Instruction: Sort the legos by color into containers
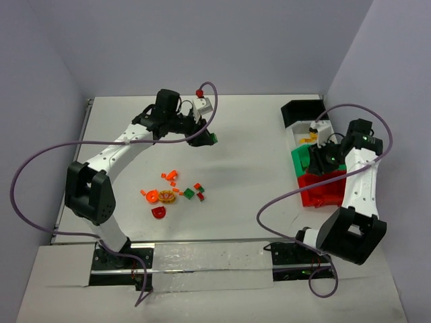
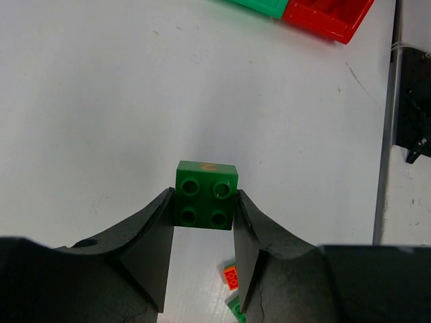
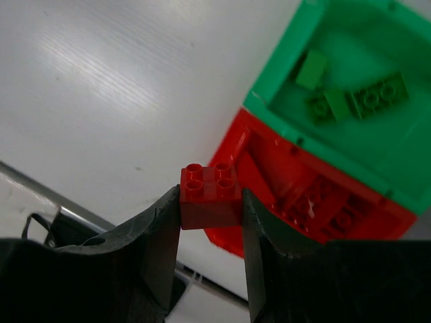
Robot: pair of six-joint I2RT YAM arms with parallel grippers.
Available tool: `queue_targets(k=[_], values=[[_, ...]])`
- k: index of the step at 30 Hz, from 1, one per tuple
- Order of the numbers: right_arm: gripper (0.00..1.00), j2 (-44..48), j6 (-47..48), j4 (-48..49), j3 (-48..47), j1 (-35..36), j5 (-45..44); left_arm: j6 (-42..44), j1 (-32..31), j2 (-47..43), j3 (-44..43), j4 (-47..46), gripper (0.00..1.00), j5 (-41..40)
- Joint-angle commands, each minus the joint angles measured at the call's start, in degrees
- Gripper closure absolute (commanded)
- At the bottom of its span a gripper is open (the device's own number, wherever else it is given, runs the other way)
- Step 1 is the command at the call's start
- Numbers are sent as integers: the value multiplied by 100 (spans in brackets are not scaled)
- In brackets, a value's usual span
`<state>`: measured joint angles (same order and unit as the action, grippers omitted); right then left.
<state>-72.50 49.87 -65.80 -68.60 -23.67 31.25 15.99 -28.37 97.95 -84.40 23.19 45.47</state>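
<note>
- The left gripper [image 2: 204, 202] is clamping a green brick [image 2: 206, 195] by two opposite sides, studs facing the wrist camera. The fingers are closed on it and are not meeting each other.
- The right gripper [image 3: 211, 202] is pinching a red brick [image 3: 210, 197] the same way.
- As I judge the step, the right arm is carrying its picked brick to the bin of its colour, the left is holding its own up for a handover, and neither brick is released yet.
- Just past the right fingertips the red bin [image 3: 262, 145] is lying, with its near corner hidden behind the held brick. The brick seems to be hanging over the bin's wall and not clearly over the hollow.
- The next move is calling for a short push forward over the hollow before the fingers part, or the brick may be glancing off the wall onto the table [image 2: 101, 101].
- Beyond the red bin, and joined to it, the green bin [image 3: 377, 155] is holding several green bricks [image 3: 350, 101].
- Left of and behind the right fingers the table's edge is running close, so free room is lying forward.
- Behind the left fingers a few loose bricks [image 2: 231, 276] are lying.
- Ahead of the left fingers bare table is stretching open, with the bins well apart from the fingertips.
- The left arm is waiting to pass its brick to the right gripper for the green bin, where the right arm is crowding the space.
</note>
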Motion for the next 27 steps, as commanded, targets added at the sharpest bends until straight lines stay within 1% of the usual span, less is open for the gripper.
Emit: queue_targets(k=[1,4,8,10,13,14,15,17,18,19,20,21,22,24,25,27], values=[[100,-74,746,-710,54,-610,-412,190,-1,47,-286,-18,100,-72],[100,-217,834,-768,113,-977,-643,218,0,84,-296,-5,100,-62],[100,-410,586,-505,198,-1087,-1116,221,-2,99,-270,-8,100,-91],[97,-497,461,-334,201,-1093,-1270,212,7,93,-256,6,100,-108],[73,-583,313,-57,180,-1096,-1502,221,-1,93,-226,27,100,-135],[71,-603,304,-45,176,-1096,-1529,220,5,92,-225,27,100,-135],[59,-642,238,34,142,-1095,-1564,212,-1,83,-217,27,100,-135],[43,-762,136,63,26,-1087,-1647,231,6,67,-198,26,100,-117],[37,-809,119,21,-38,-1087,-1638,248,-1,65,-180,19,100,-108],[24,-810,112,-12,-122,-1086,-1613,260,6,45,-162,25,100,-98],[7,-807,120,-107,-261,-1069,-1514,302,-2,1,-131,-3,100,-76],[3,-774,126,-196,-388,-1058,-1387,330,4,-49,-54,-47,100,-10],[0,-748,128,-288,-452,-1034,-1253,366,7,-96,-16,-87,100,36],[0,-671,-38,-509,-673,-851,-793,452,11,-246,221,-279,100,132],[0,-600,-219,-619,-781,-665,-471,488,7,-416,392,-478,100,151],[0,-521,-788,-509,-932,-169,104,544,7,-752,775,-979,100,104]])
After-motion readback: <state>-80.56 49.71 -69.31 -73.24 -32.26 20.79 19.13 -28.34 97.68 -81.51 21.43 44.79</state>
